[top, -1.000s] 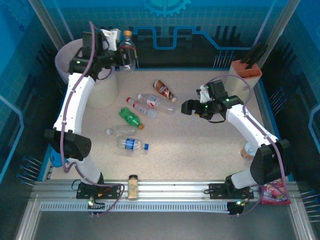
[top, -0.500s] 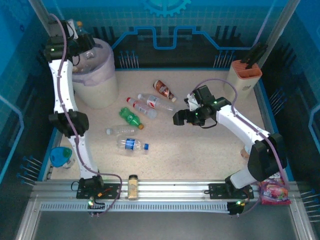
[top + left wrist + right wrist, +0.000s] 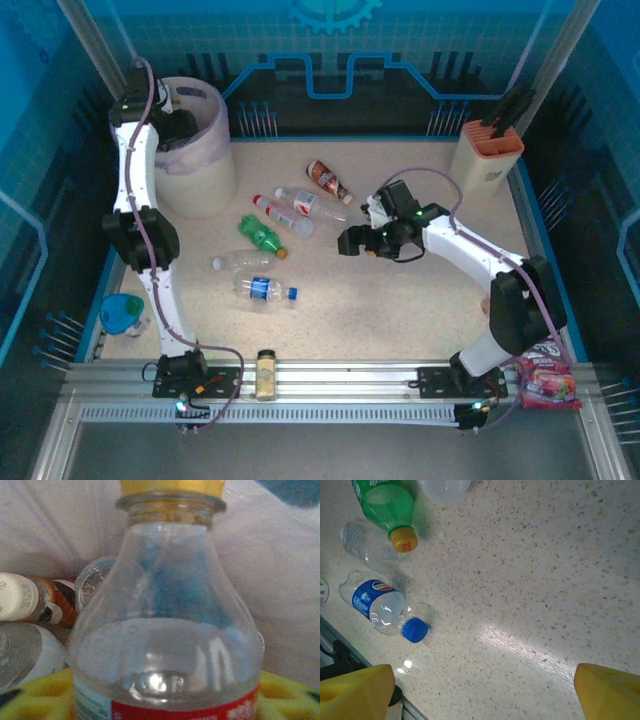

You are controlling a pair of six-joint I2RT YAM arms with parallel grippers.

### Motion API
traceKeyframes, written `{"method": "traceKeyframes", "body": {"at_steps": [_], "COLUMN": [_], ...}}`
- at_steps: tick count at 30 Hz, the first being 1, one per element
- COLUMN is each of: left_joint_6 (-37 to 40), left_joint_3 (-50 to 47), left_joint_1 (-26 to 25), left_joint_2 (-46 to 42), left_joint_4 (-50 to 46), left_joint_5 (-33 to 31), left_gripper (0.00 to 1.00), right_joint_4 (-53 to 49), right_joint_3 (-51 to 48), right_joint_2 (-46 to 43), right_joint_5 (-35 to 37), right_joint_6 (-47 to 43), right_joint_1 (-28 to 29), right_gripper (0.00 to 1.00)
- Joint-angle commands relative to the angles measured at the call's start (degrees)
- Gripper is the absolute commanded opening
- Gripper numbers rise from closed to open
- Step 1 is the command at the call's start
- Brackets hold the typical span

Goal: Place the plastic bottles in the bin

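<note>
The bin (image 3: 200,170), round and cream with a pale pink bag inside, stood at the far left corner of the table (image 3: 400,300). The left gripper (image 3: 172,128) was over its opening. In the left wrist view a clear bottle with a yellow cap (image 3: 167,630) and a red label stood between the two yellow fingers (image 3: 30,695), with the pink bag behind it. The fingers were close at both sides of it, but I cannot tell if they were clamped on it or only beside it. Lower in the bin lay a brown bottle with a white cap (image 3: 35,602) and the round base of a clear bottle (image 3: 95,582).

The right gripper (image 3: 350,242) was above the middle of the table with its fingers (image 3: 355,690) wide apart and nothing between them.

Six bottles lay on the table, left of the right gripper. The red-brown bottle (image 3: 328,180) was the farthest. Nearer came a clear bottle with a red label (image 3: 312,206), just beside a bottle with a red cap (image 3: 280,215). Then came the green bottle (image 3: 262,236), an unlabelled clear bottle (image 3: 240,262), and nearest the bottle with the blue label (image 3: 265,290).

A beige box with an orange top (image 3: 490,150) stood at the far right.
</note>
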Motion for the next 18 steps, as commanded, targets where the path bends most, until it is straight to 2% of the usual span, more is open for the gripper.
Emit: {"method": "traceKeyframes", "body": {"at_steps": [1, 3, 7, 13, 18], "left_joint_6": [2.5, 2.9, 3.7, 4.7, 5.4], "left_joint_3": [-1.2, -0.7, 3.6, 5.1, 5.1], "left_joint_1": [-0.1, -0.1, -0.1, -0.1, -0.4], "left_joint_2": [-2.7, -3.8, -4.1, -8.3, -14.4], "left_joint_4": [-5.1, -5.1, -8.9, -10.1, -9.9], "left_joint_5": [0.7, 2.0, 5.4, 4.7, 3.8], "left_gripper": [0.74, 0.85, 0.99, 0.99, 0.99], "right_joint_4": [9.3, 9.4, 7.0, 4.6, 5.1], "right_joint_3": [-2.1, -1.6, 0.2, 2.5, 6.2], "right_joint_2": [0.7, 0.7, 0.2, -0.9, 0.6], "right_joint_5": [-2.7, -1.4, 2.6, 8.6, 19.0], "right_joint_6": [5.4, 4.2, -0.5, -10.6, -25.5], "right_joint_1": [0.6, 0.6, 0.5, 0.6, 0.0], "right_gripper": [0.94, 0.94, 0.95, 0.94, 0.91]}}
